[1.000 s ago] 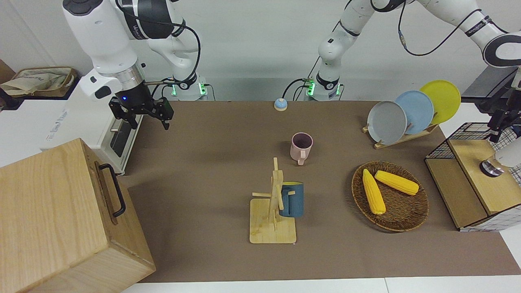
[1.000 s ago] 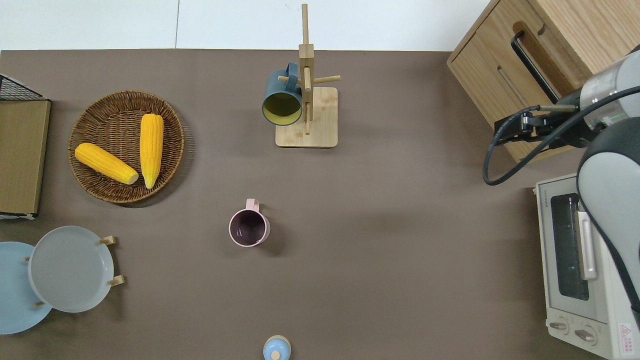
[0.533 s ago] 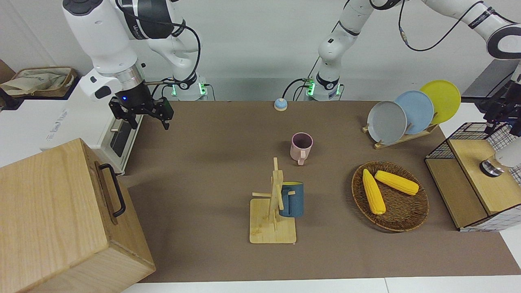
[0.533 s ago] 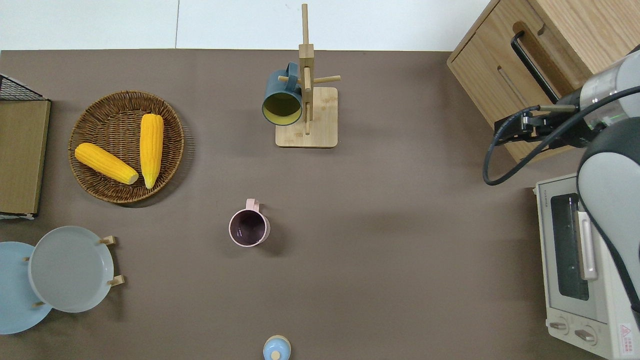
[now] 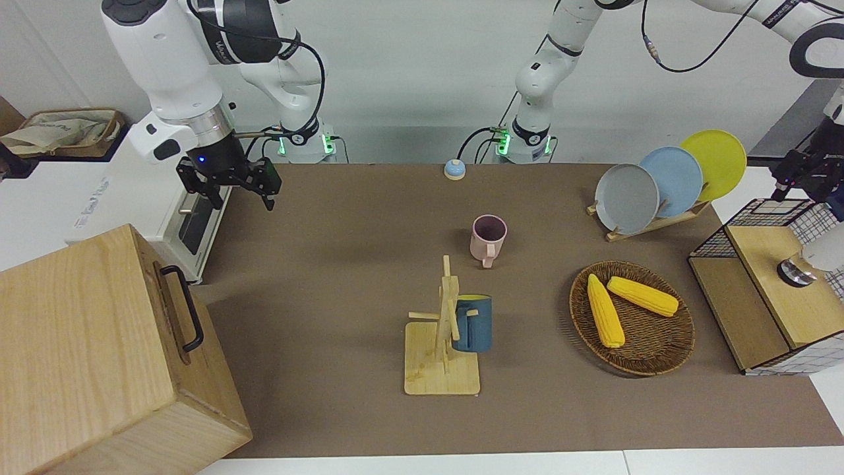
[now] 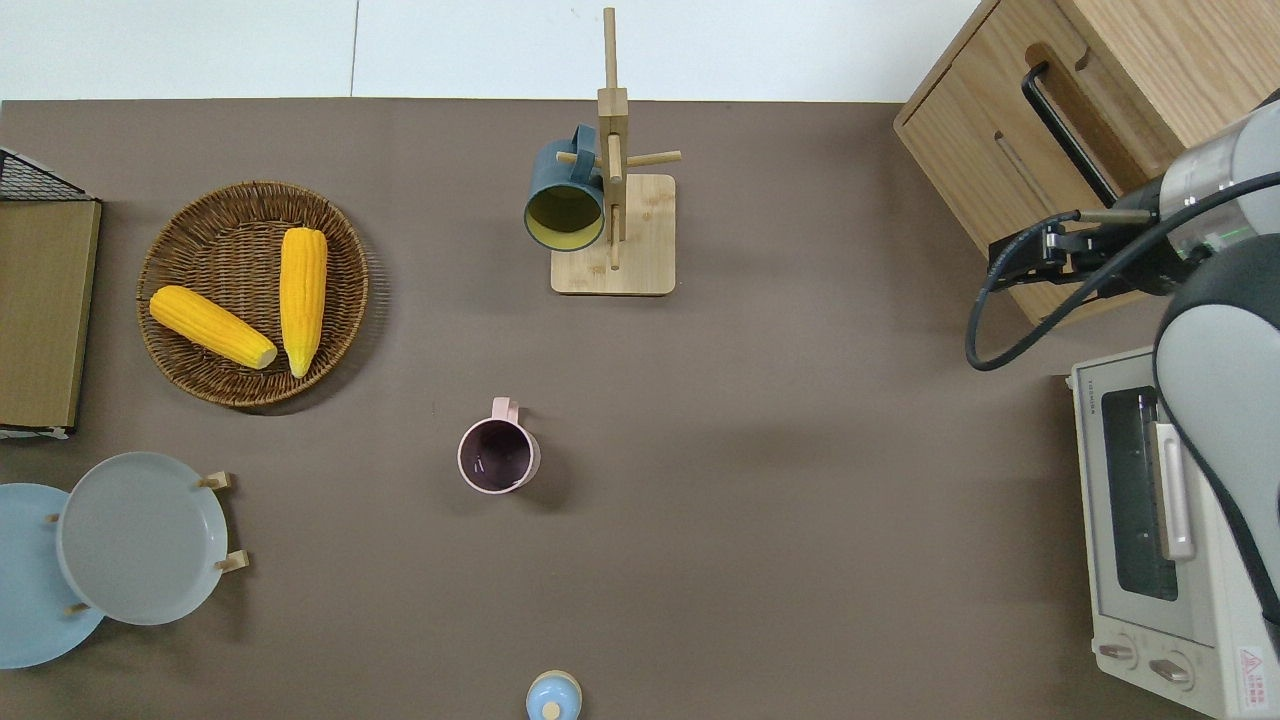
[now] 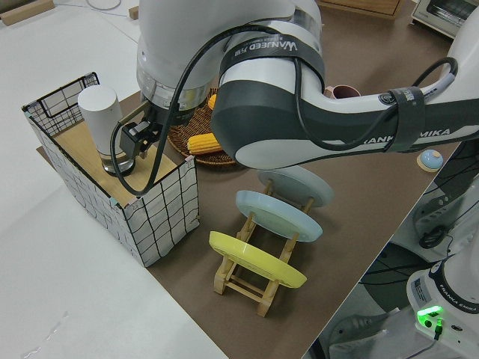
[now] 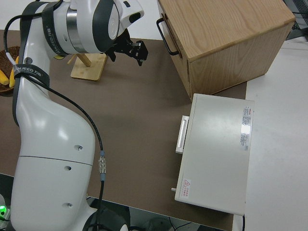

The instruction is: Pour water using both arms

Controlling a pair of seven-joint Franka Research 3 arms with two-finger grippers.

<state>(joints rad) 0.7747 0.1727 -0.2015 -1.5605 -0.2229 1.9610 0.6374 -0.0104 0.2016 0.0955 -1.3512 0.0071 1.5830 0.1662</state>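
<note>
I'm hanging the left gripper, jaws apart and empty, beside the white bottle in the wire basket at the bench's corner; right arm is parked

Bright, even light falls from overhead, so the brown counter shows no glare, and only soft, short shadows lie beside the pink mug toward three o'clock in the overhead view and under the wicker basket at its six o'clock rim. In the front view a broad faint shadow runs across the counter from nine o'clock toward the centre. All views are sharp at the centre; the left side view bends lines near its edges, and the arm close to that camera looks swollen.
</note>
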